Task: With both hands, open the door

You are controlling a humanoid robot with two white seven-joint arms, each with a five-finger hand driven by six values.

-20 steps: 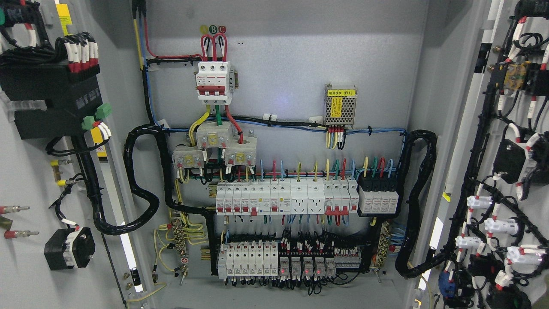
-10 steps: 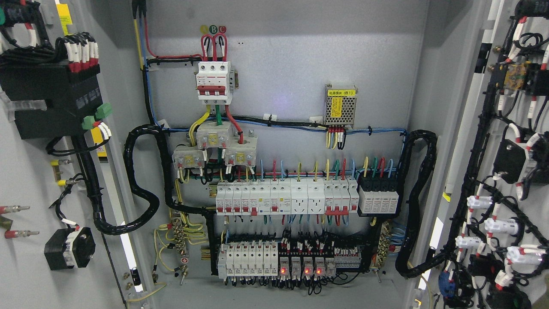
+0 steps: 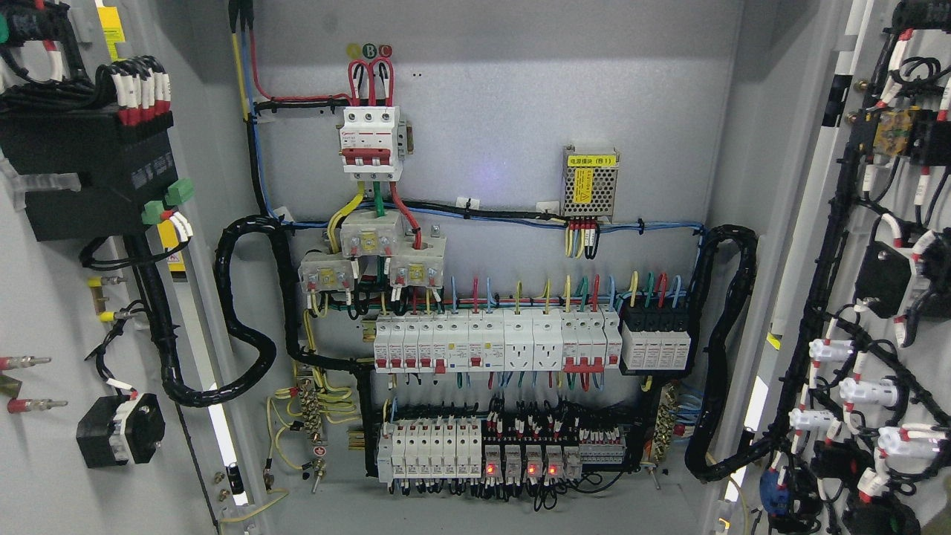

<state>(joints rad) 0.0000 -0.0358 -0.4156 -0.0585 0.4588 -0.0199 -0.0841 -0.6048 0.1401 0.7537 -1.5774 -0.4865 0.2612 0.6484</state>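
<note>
The grey electrical cabinet stands with both doors swung wide. The left door (image 3: 44, 312) shows its inner face at the picture's left, carrying black modules and wiring. The right door (image 3: 903, 245) shows its inner face at the right edge, with black cable bundles and white connectors. Between them the back panel (image 3: 513, 111) is fully exposed. Neither of my hands nor any arm appears in the head view.
On the back panel sit a red-and-white main breaker (image 3: 370, 141), a small power supply (image 3: 590, 180), a row of white breakers (image 3: 494, 340) and lower relays with red lights (image 3: 520, 461). Thick black cable looms (image 3: 241, 312) loop at both sides.
The red relay lights look brighter than a second ago. Doors and wiring have not moved.
</note>
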